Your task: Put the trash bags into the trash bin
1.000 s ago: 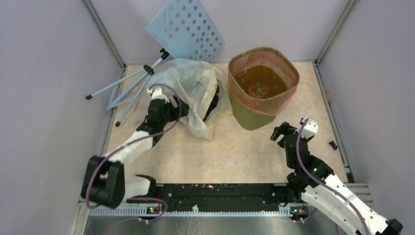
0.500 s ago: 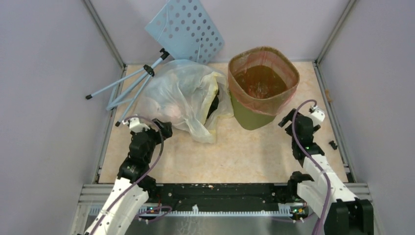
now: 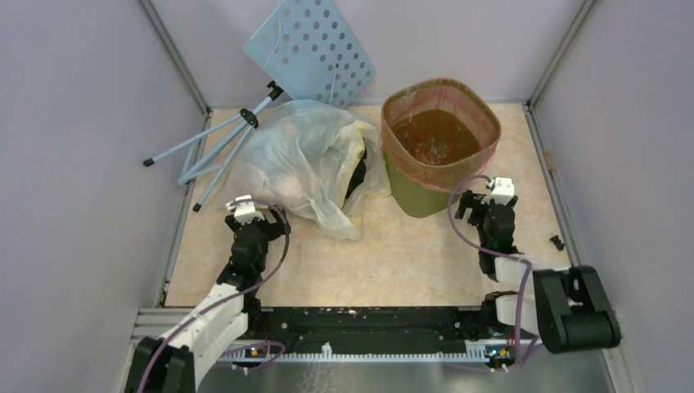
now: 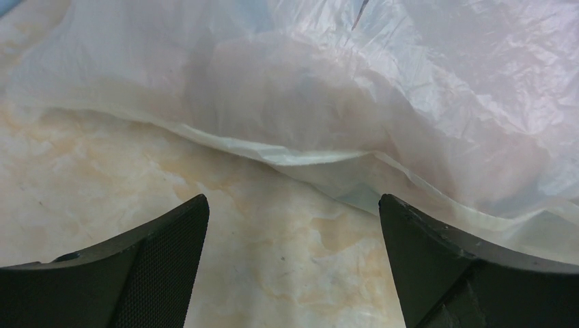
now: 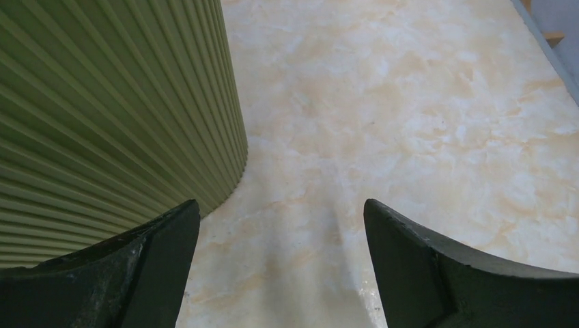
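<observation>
1. Containers, left first: the clear bag [image 3: 303,160] with the pale-yellow rim lies slumped on the worktop [image 3: 393,254]. Something dark shows at its mouth, but I can't make out what.
2. Right of it stands the trash bin [image 3: 417,198], olive green and upright. The red-pink trash bag [image 3: 446,168] is already in it, lining the inside and folded out over the rim.
3. The left end effector [image 3: 255,214] has pulled back out of the clear bag since a second ago. Its fingers are spread wide with nothing between them, and the bag edge lies just ahead in the wrist view.
4. The right end effector [image 3: 481,201] has moved a little forward beside the bin. It too is wide open and empty, with its left finger [image 5: 136,266] just beside the ribbed bin wall.
5. Bin and red-pink bag haven't budged.
6. Edges: a blue perforated board [image 3: 311,45] and tripod legs [image 3: 213,143] crowd the far-left corner.
7. Bare worktop runs between the arms along the near edge. A small black piece [image 3: 556,242] sits by the right rail.
</observation>
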Controlling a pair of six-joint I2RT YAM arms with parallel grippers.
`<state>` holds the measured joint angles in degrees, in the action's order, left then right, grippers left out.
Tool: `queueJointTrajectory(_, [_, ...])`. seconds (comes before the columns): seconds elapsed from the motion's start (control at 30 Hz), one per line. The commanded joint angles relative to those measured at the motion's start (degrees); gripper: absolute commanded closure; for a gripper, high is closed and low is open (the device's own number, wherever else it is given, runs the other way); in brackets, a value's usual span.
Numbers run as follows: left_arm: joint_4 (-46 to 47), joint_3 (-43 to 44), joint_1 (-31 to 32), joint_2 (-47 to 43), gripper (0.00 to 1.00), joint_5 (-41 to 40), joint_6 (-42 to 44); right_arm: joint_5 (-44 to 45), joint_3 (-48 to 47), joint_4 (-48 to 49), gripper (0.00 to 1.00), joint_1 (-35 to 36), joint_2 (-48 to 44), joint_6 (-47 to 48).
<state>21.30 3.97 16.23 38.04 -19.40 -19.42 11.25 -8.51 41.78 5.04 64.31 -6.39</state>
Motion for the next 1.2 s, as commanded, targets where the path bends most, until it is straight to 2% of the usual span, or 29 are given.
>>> queueJointTrajectory(0.0, [18.52,3.77,-0.14,10.33,0.01,-0.35,13.37,1.65,-1.99,17.93,0.12,-0.47,8.30,5.22])
queueJointTrajectory(0.07, [17.78,7.59,-0.17,17.57,0.01,-1.03,17.53,2.95,-2.19,23.85,0.14,-0.55,14.64,5.68])
queueJointTrajectory(0.13, [22.20,7.02,-0.25,23.16,0.01,-1.93,20.61,3.57,-0.58,33.05,0.20,-0.41,20.37,6.10])
queueJointTrajectory(0.17, [26.30,5.49,-0.80,25.25,0.01,-1.52,21.59,3.65,-0.90,29.11,0.21,-0.27,18.74,5.99])
queueJointTrajectory(0.23, [34.18,3.37,-3.51,29.29,0.01,2.65,22.81,5.19,-0.91,31.52,0.12,-0.33,19.90,6.03])
queueJointTrajectory(0.3, [33.48,4.66,-5.38,30.97,0.01,6.91,23.84,6.32,-1.01,29.22,0.11,0.19,18.81,5.76])
queueJointTrajectory(0.47, [37.63,7.40,-12.77,37.42,0.01,18.90,23.84,6.07,-1.13,30.68,0.11,0.15,19.57,5.88])
queueJointTrajectory(0.63, [36.36,12.09,-14.23,43.39,0.01,27.38,24.51,6.02,-1.13,30.29,0.10,0.19,19.45,5.80])
queueJointTrajectory(0.7, [46.53,9.06,-14.38,48.00,0.01,30.13,25.40,6.02,-1.07,30.43,0.10,0.15,19.49,5.86])
queueJointTrajectory(0.77, [57.10,8.11,-14.46,53.70,0.01,28.36,24.99,6.02,-1.07,30.37,0.10,0.15,19.49,5.88])
queueJointTrajectory(0.83, [41.85,12.80,-14.47,50.54,0.01,27.70,24.25,6.01,-1.09,30.36,0.10,0.14,19.45,5.84])
queueJointTrajectory(0.97, [48.23,11.19,-14.46,52.50,0.01,26.56,24.59,6.03,-1.06,30.38,0.09,0.12,19.53,5.86])
queueJointTrajectory(1.17, [42.60,12.67,-14.44,51.03,0.01,26.49,23.93,6.07,-1.10,30.43,0.09,0.14,19.53,5.85])
